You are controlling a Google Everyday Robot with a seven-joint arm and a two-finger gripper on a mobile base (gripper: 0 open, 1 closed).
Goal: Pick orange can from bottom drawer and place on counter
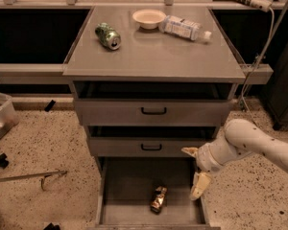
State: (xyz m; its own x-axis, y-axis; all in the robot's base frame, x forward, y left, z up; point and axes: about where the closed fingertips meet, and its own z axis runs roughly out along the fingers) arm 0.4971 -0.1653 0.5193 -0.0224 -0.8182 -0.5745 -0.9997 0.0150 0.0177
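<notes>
The orange can [158, 199] lies on its side on the floor of the open bottom drawer [127, 195], near the front middle. My gripper [195, 168] hangs on the white arm over the drawer's right side. It is to the right of the can, above it and apart from it. Its fingers [200, 185] are spread open with nothing between them. The counter [153, 56] is the grey worktop above the three drawers.
On the counter lie a green can [108, 35], a white bowl [149, 18] and a plastic bottle [185, 28]. The two upper drawers with black handles [153, 111] stand slightly out. A clear bin [1, 119] and a metal tool [29, 177] are on the speckled floor at left.
</notes>
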